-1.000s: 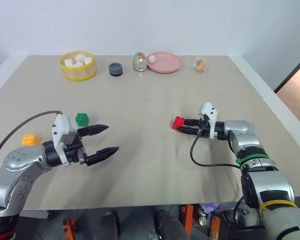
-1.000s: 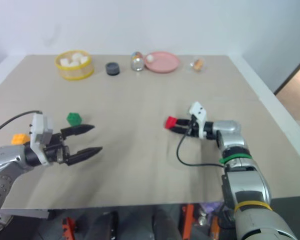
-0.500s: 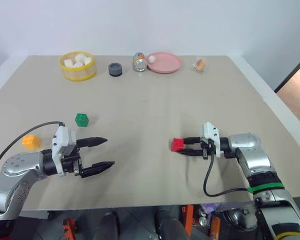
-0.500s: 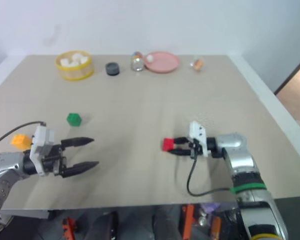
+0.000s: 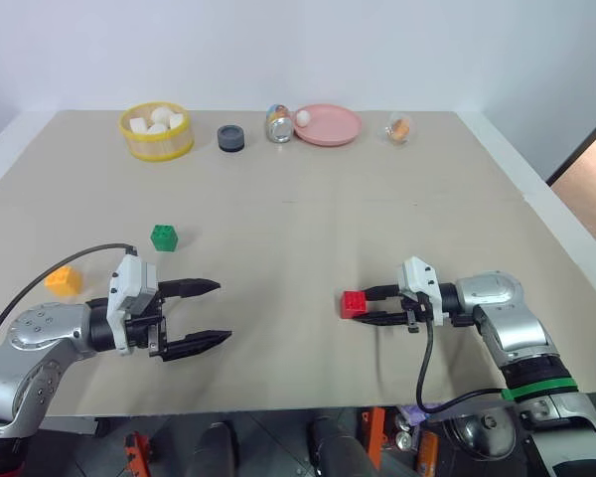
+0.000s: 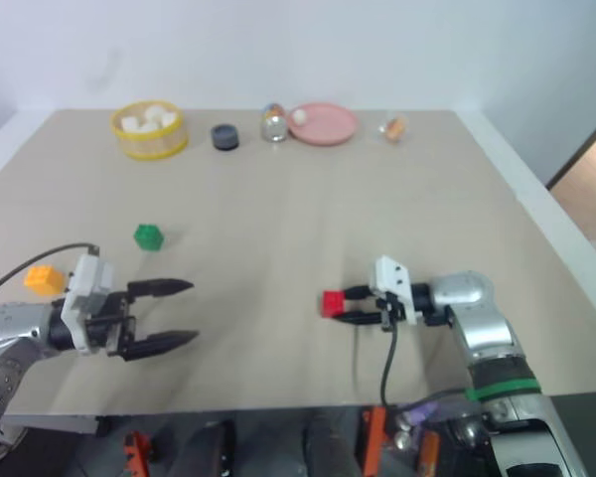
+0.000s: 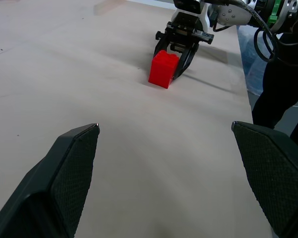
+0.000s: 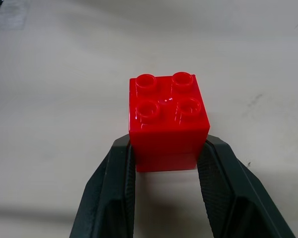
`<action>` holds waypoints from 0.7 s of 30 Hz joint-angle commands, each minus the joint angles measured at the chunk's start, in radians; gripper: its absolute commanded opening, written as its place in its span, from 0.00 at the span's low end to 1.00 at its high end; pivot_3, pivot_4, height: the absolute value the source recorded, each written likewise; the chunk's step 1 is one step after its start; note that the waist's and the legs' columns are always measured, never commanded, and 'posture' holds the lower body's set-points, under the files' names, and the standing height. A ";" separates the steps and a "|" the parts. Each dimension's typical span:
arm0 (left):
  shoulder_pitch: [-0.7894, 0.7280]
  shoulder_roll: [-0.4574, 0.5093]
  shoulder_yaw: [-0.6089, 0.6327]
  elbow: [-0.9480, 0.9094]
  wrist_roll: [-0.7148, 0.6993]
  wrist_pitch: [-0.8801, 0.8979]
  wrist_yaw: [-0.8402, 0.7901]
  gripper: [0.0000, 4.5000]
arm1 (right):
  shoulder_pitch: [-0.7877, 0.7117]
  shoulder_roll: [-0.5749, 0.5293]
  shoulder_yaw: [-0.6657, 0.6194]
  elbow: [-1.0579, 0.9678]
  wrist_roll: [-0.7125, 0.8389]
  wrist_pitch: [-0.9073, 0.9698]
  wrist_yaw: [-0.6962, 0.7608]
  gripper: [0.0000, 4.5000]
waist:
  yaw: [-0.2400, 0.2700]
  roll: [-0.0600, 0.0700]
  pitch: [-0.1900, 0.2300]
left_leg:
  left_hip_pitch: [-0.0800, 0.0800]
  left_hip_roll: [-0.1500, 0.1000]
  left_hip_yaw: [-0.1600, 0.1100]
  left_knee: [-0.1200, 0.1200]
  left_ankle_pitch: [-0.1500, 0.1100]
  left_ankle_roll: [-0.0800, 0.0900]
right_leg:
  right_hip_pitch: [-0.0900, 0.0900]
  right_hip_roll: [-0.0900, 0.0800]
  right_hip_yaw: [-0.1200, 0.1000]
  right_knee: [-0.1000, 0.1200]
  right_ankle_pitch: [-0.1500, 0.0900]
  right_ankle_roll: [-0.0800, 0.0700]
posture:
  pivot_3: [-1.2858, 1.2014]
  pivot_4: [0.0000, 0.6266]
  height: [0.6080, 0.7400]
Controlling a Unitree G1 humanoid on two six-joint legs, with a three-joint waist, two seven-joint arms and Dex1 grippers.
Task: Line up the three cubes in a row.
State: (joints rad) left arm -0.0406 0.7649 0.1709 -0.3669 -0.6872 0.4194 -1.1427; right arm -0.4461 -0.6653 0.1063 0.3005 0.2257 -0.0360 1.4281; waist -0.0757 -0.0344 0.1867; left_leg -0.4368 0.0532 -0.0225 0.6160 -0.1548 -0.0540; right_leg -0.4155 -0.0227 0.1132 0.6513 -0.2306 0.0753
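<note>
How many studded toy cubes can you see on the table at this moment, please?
3. The red cube is held in the right pincer; the green cube sits left of centre; the orange-yellow cube lies near the left edge.

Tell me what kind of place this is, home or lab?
Most likely a lab or test bench. A bare beige tabletop against a plain white wall carries staged props: a yellow basket of white lumps, a pink plate, and loose toy cubes such as the red cube in the right gripper.
</note>
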 commanded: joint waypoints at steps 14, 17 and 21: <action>0.038 0.010 0.050 -0.087 -0.049 0.039 0.042 0.98 | -0.110 0.005 0.061 0.237 -0.044 -0.134 0.053 0.27 | -0.003 -0.001 -0.001 | 0.009 0.000 0.001 0.002 0.000 0.000 | 0.009 -0.002 0.000 0.000 0.001 -0.001 | 0.52 0.24 1.00; 0.047 0.008 0.054 -0.096 -0.051 0.039 0.054 0.98 | -0.130 0.014 0.072 0.271 -0.050 -0.154 0.059 0.27 | -0.005 -0.002 -0.001 | 0.010 0.000 0.001 0.002 0.000 0.000 | 0.009 -0.001 0.000 0.000 0.002 -0.002 | 0.52 0.24 1.00; 0.054 0.005 0.058 -0.099 -0.050 0.034 0.066 0.98 | -0.159 0.029 0.080 0.322 -0.066 -0.190 0.055 0.63 | -0.009 -0.002 -0.001 | 0.012 -0.001 0.001 0.002 0.000 0.000 | 0.008 -0.002 0.001 -0.001 0.002 -0.002 | 0.52 0.24 1.00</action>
State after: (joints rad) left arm 0.0144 0.7662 0.1998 -0.4385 -0.7260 0.4627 -1.0822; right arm -0.5981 -0.6387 0.1775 0.6042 0.1897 -0.2097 1.4771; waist -0.0849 -0.0361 0.1862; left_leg -0.4240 0.0524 -0.0215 0.6182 -0.1545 -0.0538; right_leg -0.4076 -0.0247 0.1141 0.6507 -0.2289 0.0730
